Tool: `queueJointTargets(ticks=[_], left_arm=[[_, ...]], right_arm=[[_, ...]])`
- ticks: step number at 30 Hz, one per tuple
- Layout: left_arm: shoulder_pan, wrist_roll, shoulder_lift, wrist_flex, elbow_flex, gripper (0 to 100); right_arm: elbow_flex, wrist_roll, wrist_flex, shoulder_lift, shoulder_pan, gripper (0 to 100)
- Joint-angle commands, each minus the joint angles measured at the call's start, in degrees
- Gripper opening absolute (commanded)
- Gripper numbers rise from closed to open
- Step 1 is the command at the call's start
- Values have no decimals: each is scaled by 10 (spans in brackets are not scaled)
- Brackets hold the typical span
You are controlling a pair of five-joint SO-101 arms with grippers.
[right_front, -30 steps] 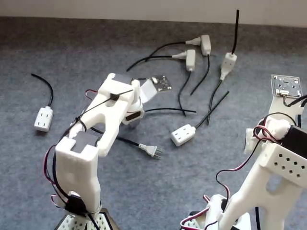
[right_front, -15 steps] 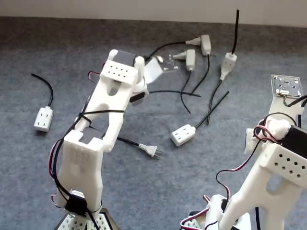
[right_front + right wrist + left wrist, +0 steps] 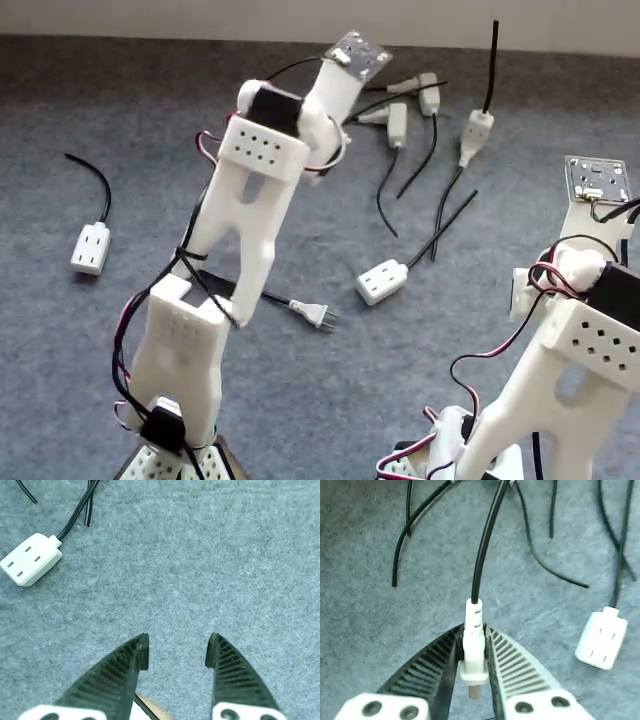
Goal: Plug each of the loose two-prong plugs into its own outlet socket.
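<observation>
Plastic-on-plastic hold: pinching the white plug (image 3: 472, 652) in the left gripper (image 3: 473, 631), risking twisting it loose against cord (image 3: 487, 540) tension ahead.

No legible text, label, brand or number anywhere. No signs or markings to read either.

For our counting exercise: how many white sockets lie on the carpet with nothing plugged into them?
2. The left socket lies alone; the middle socket lies just right of the loose plug. The raised arm may hide more.
</observation>
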Motion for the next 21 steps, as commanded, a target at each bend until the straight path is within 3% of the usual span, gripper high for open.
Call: queueJointTargets(ticks=[1, 5, 15, 18, 21], left_arm=[[44, 49, -58, 32, -76, 6], [44, 154, -112, 32, -76, 6], [8, 496, -145, 32, -76, 6], [14, 559, -147, 33, -76, 6], [44, 567, -158, 35, -76, 6]], right_arm=[[-1, 4, 15, -8, -5, 194], [12, 4, -5, -8, -5, 194], [120, 4, -106, -8, -6, 194], [129, 4, -116, -8, -22, 194], [130, 3, -113, -8, -59, 194]])
